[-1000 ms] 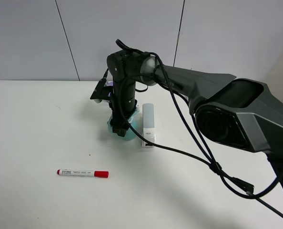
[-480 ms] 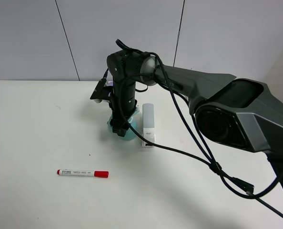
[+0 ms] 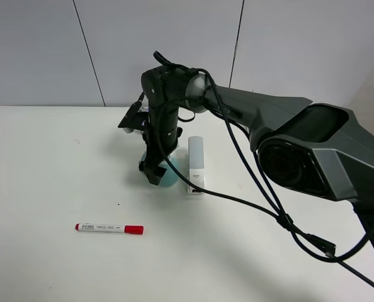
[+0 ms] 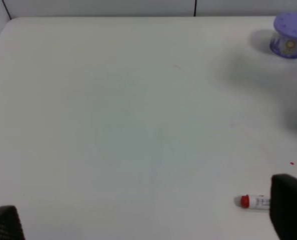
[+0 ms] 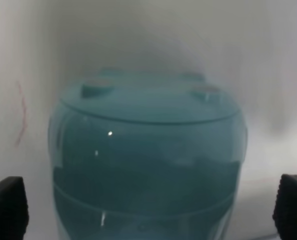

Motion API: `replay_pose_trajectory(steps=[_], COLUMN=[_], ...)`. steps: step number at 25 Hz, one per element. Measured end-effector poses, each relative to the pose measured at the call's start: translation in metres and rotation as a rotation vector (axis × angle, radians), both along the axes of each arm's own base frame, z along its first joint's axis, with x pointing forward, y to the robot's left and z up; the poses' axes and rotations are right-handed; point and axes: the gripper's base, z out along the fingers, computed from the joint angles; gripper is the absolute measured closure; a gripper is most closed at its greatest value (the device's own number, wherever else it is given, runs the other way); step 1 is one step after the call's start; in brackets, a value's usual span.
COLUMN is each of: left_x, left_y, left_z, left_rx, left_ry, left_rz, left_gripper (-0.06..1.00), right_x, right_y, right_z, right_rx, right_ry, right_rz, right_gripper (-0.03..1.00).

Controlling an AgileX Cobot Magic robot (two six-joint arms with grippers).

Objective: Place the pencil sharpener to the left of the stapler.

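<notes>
The teal pencil sharpener [image 3: 170,173] stands on the white table just left of the long white stapler [image 3: 196,165], with a narrow gap between them. My right gripper [image 3: 153,172] reaches across from the right and hangs over the sharpener, its fingers on either side of it. In the right wrist view the sharpener [image 5: 147,165] fills the picture between the two dark fingertips [image 5: 7,207], and table shows on both sides of it, so the right gripper [image 5: 148,205] is open. My left gripper [image 4: 147,215] is open over bare table, holding nothing.
A red-capped white marker [image 3: 109,228] lies near the front left, also seen as the marker [image 4: 256,201] in the left wrist view. A purple round container [image 4: 290,41] stands at the back, behind the right arm. The right arm's cables [image 3: 262,207] trail across the table's right half.
The right gripper has shifted slightly left over the sharpener, which now shows only on its right side. Sharpener, stapler and marker have not moved.
</notes>
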Motion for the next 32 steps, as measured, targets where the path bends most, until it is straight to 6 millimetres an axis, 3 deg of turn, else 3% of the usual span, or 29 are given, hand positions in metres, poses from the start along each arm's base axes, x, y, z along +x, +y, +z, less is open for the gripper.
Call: replay_pose_trajectory(steps=[5, 8, 11, 18, 24, 28, 32], left_x=[0.000, 0.000, 0.000, 0.000, 0.000, 0.000, 0.000], left_y=[0.000, 0.000, 0.000, 0.000, 0.000, 0.000, 0.000], left_z=[0.000, 0.000, 0.000, 0.000, 0.000, 0.000, 0.000], left_rx=[0.000, 0.000, 0.000, 0.000, 0.000, 0.000, 0.000], left_ry=[0.000, 0.000, 0.000, 0.000, 0.000, 0.000, 0.000], left_rz=[0.000, 0.000, 0.000, 0.000, 0.000, 0.000, 0.000], left_gripper=[-0.05, -0.05, -0.05, -0.05, -0.05, -0.05, -0.05], right_x=[0.000, 0.000, -0.002, -0.016, -0.035, -0.028, -0.022], right_y=[0.000, -0.001, -0.002, -0.014, -0.035, -0.060, -0.091], right_z=[0.001, 0.013, 0.040, 0.128, 0.201, 0.223, 0.231], right_rx=[0.002, 0.013, 0.044, 0.165, 0.294, 0.337, 0.323], right_ry=[-0.008, -0.026, -0.062, -0.178, -0.254, -0.277, -0.289], right_rz=[0.003, 0.003, 0.004, -0.010, -0.153, -0.348, -0.443], right_gripper=[-0.02, -0.02, -0.02, -0.02, -0.02, -0.02, -0.02])
